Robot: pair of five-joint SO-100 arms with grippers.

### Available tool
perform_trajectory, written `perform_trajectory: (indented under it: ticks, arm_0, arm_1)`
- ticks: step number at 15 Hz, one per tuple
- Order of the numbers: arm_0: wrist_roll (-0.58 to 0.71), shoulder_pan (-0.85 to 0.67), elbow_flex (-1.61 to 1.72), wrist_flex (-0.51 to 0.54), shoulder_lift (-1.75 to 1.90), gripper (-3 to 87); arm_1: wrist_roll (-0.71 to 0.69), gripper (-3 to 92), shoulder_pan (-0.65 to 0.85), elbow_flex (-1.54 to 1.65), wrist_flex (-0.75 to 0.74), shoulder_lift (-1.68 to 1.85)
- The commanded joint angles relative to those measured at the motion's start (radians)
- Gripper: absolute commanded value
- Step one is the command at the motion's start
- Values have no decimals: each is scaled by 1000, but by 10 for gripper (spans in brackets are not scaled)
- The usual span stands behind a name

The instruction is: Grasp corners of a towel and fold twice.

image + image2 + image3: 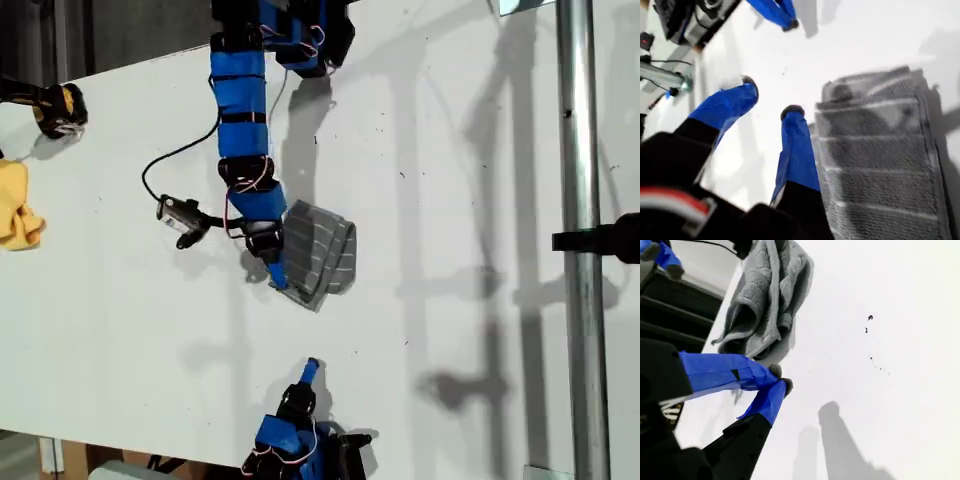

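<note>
The towel, grey with thin white stripes, lies folded into a small thick stack on the white table. In the first wrist view the towel sits right beside my first gripper, which is open with only bare table between its blue fingers. In the exterior view that first gripper rests at the towel's left edge. My second gripper is low in the exterior view, apart from the towel. Its fingertips are pressed together, and the towel lies ahead of it. Single corners are not distinguishable in the stack.
A plain yellow cloth lies at the exterior view's left edge, below a black and yellow object. A small black device on a cable sits beside the first arm. A metal pole with a black clamp runs down the exterior view's right.
</note>
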Motion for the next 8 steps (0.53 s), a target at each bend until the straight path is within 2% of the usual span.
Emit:
perform_trajectory:
  ticks: [1,2,3,5,6,8]
  arm_0:
    - [-18,3,0,-5,8,-14]
    - [-21,9,2,-15,8,-14]
    - [-25,9,0,-20,8,-14]
    - [-204,0,2,-46,8,-14]
    - [-305,-11,3,-23,8,-14]
    - [-365,-3,5,38,8,-14]
  arm_1:
    - [-57,155,-14,-66,104,235]
    - [-57,127,-15,-38,196,316]
    - [-40,14,-20,44,242,419]
    - [18,-1,-35,345,236,678]
    - [61,-1,-43,515,225,822]
    - [143,-1,-52,810,213,1069]
